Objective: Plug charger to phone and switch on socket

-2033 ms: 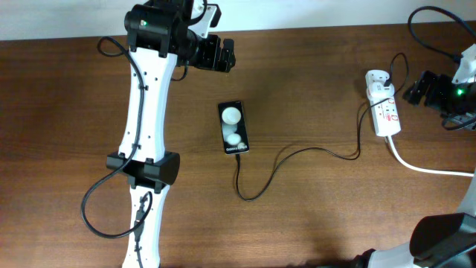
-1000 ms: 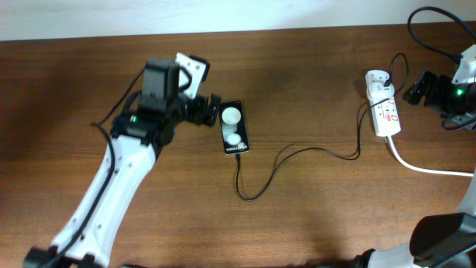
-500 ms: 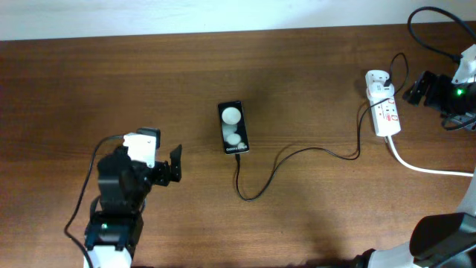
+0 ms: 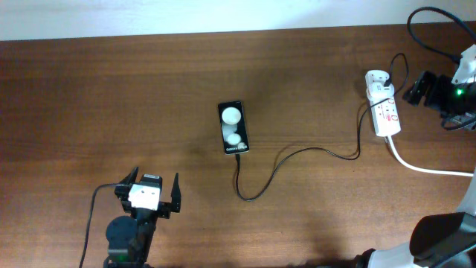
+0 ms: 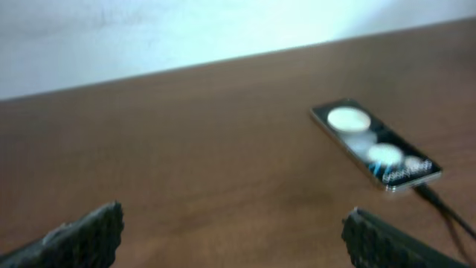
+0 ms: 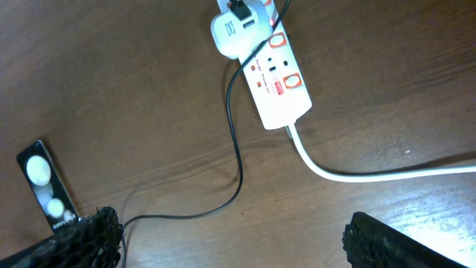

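**Phone** (image 4: 233, 127): centre of the overhead frame, flat on the table (image 4: 89, 89), lower short edge meeting the charger.

**Charger** (image 6: 238, 167): thin black cable, looping below the phone, then running right to a white adapter (image 4: 376, 79) at the upper end of the socket. The tip appears seated in the phone; how deeply cannot be told.

**Socket** (image 4: 386, 112): upper right of the overhead frame. It has a red switch (image 6: 280, 87); whether it is on or off cannot be told. A thick white cord (image 6: 357, 176) leaves its lower end.

**Right gripper** (image 6: 238, 242): just right of the socket, jaws fully apart, holding nothing.

**Left gripper** (image 4: 155, 184): lower left, well apart from the phone, jaws wide, empty.

**Hazards, as judged:**
- The socket lies loose, so a sideways or off-centre push on the switch could slide or tip it.
- A shifted socket could tug the cable, despite its loose loop near the adapter, and draw the tip out of the unheld phone.
- Spread fingers could catch the adapter or snag the cable beside it.
- A finger could land next to the small switch and leave it unpressed.
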